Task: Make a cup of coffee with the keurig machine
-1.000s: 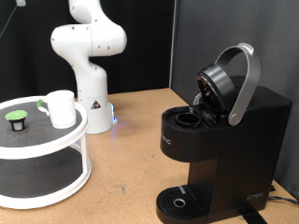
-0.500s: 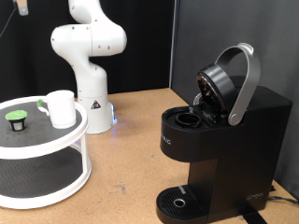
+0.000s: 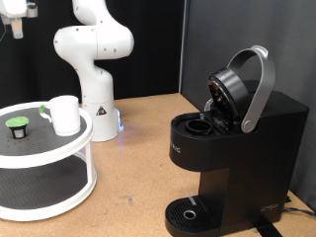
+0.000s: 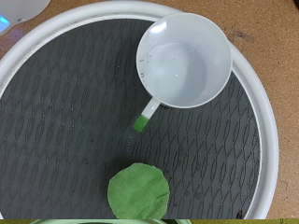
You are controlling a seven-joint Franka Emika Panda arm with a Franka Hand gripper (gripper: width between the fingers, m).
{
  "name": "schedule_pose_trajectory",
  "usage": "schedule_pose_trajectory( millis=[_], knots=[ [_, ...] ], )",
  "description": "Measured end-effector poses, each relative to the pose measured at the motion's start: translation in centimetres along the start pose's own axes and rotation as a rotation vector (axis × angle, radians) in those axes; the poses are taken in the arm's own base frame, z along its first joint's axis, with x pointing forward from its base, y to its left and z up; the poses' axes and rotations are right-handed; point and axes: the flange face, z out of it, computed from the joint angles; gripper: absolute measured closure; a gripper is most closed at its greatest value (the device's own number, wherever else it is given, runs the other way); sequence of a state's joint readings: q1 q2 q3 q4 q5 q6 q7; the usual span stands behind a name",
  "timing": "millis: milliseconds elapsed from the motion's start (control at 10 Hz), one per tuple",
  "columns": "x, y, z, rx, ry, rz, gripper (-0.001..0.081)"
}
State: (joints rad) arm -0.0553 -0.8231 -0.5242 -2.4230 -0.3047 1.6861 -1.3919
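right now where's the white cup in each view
Exterior view: the cup stands on the top shelf of the round white tray, at the exterior view's left, beside the green-topped pod.
Wrist view: the cup is seen from above, empty.
Shared landmark: the pod on the tray's dark mat.

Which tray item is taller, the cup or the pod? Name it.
The cup: the white mug rises well above the low, green-topped pod beside it on the round tray.
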Motion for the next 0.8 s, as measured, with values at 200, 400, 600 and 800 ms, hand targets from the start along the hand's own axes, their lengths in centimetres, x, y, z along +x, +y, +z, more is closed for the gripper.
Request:
schedule_pose_trajectory(
  millis=[200,400,600,800],
  knots=[
    [0.0,0.0,0.1,0.003,0.003,0.023,0.0001],
    [0.1,0.2,0.5,-0.028,0.030,0.133,0.0001],
    [-0.2,0.0,1.6,-0.018,0.028,0.233,0.0001],
    [-0.7,-0.2,3.1,-0.006,0.004,0.356,0.0001]
  ],
)
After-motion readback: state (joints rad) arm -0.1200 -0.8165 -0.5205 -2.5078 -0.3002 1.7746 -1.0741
